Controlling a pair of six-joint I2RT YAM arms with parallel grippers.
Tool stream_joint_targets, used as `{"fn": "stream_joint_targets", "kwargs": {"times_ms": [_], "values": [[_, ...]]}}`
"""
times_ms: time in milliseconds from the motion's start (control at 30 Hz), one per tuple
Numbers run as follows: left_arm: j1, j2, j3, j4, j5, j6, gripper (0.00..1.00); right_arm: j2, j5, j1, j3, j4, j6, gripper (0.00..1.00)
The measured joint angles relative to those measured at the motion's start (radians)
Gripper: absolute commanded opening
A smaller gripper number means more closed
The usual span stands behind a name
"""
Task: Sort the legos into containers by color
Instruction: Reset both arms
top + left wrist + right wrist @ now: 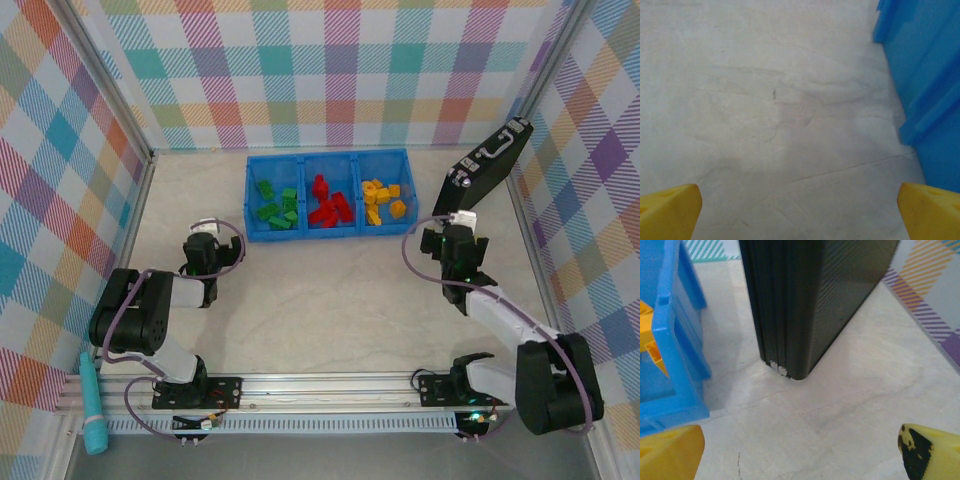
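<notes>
Apparently, the legos (327, 208) were found sorted by colour in the blue bin (327, 155) at twelve o'clock, the left gripper (800, 212) and right gripper (800, 452) were held wide apart and empty, and the black case (488, 165) at two o'clock could be toppled by a careless right-arm swing.

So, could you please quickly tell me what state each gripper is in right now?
The yellow-fingered left gripper: open, holding nothing.
The yellow-fingered right gripper: open, holding nothing.
</notes>
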State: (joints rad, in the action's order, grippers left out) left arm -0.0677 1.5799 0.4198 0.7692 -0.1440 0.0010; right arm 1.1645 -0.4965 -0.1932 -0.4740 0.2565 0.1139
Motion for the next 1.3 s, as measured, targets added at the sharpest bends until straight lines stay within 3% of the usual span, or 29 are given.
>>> {"fn": "stream_joint_targets", "kwargs": {"times_ms": [300, 533, 700, 867, 1300], "values": [[-0.002, 0.000, 0.000, 0.047, 0.018, 0.018, 1.00, 0.245, 0.212, 0.049, 0.023, 0.263, -0.154, 0.99], [-0.002, 0.000, 0.000, 0.047, 0.021, 0.019, 1.00, 0.281, 0.342, 0.069, 0.053, 0.416, -0.182, 0.99], [-0.002, 0.000, 0.000, 0.047, 0.021, 0.019, 1.00, 0.318, 0.451, 0.145, 0.054, 0.476, -0.169, 0.99], [-0.002, 0.000, 0.000, 0.047, 0.021, 0.019, 1.00, 0.379, 0.493, 0.188, 0.057, 0.507, -0.141, 0.99], [-0.002, 0.000, 0.000, 0.047, 0.021, 0.019, 1.00, 0.378, 0.529, 0.190, 0.057, 0.515, -0.123, 0.99]]}}
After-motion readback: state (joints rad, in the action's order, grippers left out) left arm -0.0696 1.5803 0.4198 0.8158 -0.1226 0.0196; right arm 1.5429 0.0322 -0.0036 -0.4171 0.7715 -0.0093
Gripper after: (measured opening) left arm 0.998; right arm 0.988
